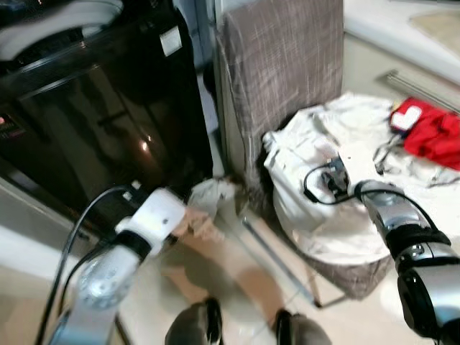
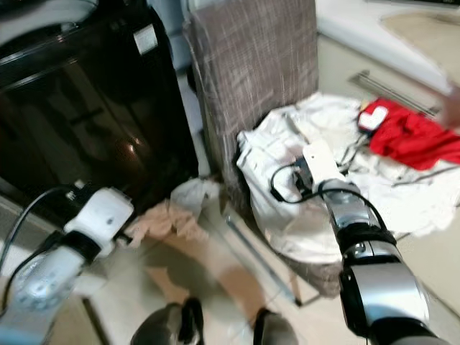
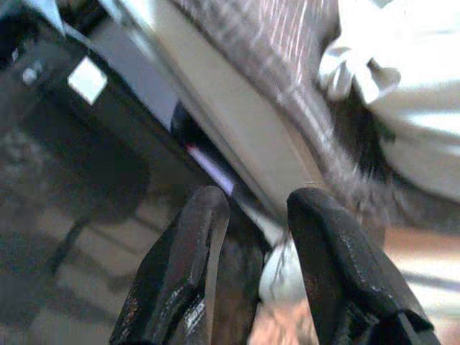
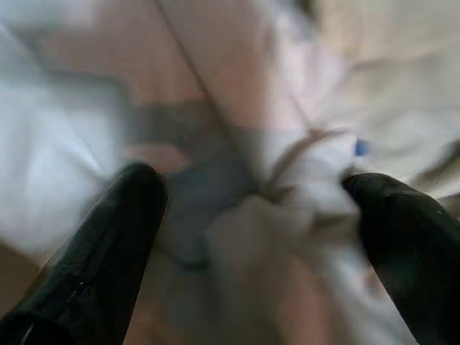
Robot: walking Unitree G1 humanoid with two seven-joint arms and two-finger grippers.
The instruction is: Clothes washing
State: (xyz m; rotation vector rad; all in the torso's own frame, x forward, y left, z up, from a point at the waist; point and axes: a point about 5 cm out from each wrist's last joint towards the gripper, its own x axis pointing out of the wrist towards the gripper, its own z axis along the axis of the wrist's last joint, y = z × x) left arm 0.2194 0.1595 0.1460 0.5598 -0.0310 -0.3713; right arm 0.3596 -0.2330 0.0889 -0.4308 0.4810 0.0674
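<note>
A grey-brown fabric-covered chair stands beside the black washing machine (image 1: 100, 108). White clothes (image 1: 316, 208) lie heaped on its seat and hang over the edge, and a red garment (image 1: 435, 133) lies on top at the right. My right gripper (image 4: 251, 208) is open, its fingers (image 4: 108, 244) spread wide just above the white cloth on the chair. Low down at the foot of the machine, my left gripper (image 3: 259, 198) is open. A crumpled beige-pink cloth (image 1: 205, 212) lies on the floor right by it. I cannot tell whether the fingers touch the cloth.
A pale counter or cabinet (image 1: 402, 36) runs behind the chair at the right. Pale tiled floor (image 1: 237, 280) lies between the machine and the chair's metal frame (image 1: 277, 262). My two feet (image 1: 208, 323) stand at the near edge.
</note>
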